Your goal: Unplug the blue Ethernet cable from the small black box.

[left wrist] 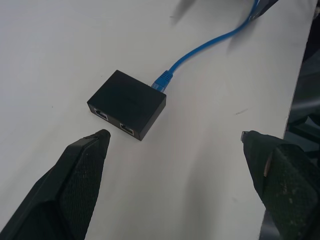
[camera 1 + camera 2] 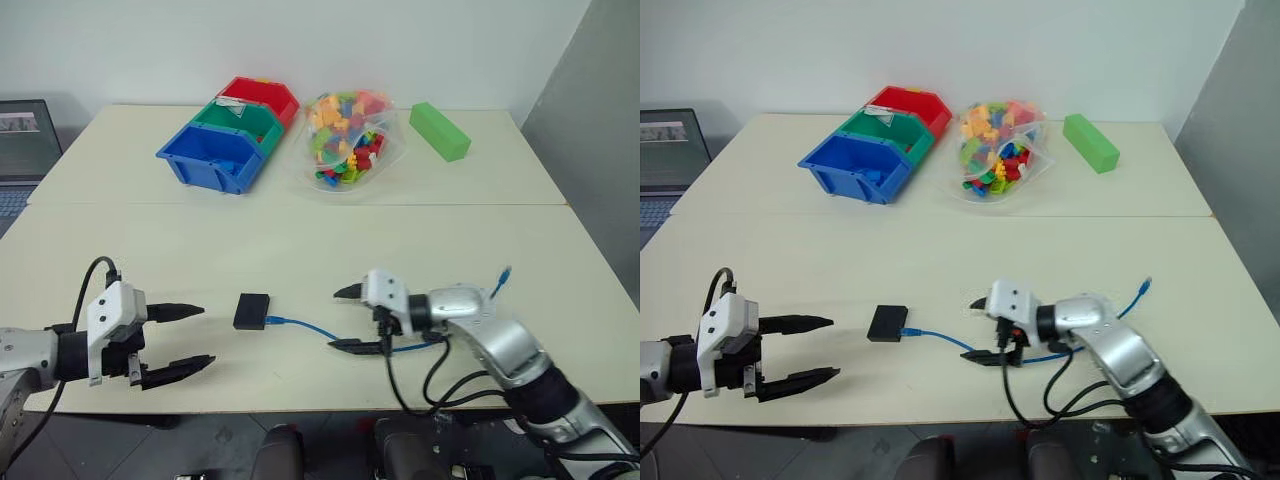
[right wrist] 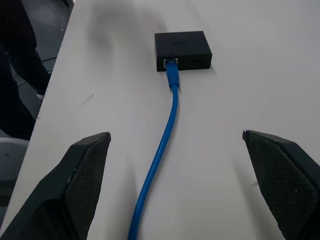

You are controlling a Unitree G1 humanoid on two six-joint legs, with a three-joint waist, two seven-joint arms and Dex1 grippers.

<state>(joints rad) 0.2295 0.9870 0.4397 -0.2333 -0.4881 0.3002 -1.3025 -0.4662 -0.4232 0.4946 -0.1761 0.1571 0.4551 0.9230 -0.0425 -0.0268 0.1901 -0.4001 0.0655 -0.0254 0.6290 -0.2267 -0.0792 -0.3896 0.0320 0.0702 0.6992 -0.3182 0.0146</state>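
Right wrist view: matte rectangular small black box (image 3: 182, 50); smooth blue Ethernet cable (image 3: 165, 145)

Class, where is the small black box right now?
The black box lies on the table's near edge, between the left gripper and right gripper, with the blue cable plugged into it.

The small black box (image 2: 251, 310) lies flat on the pale desk (image 2: 300, 240), near its front edge. The blue Ethernet cable (image 3: 167, 130) is still plugged into one port on its side and trails away in a loose curve, its free plug resting farther right.
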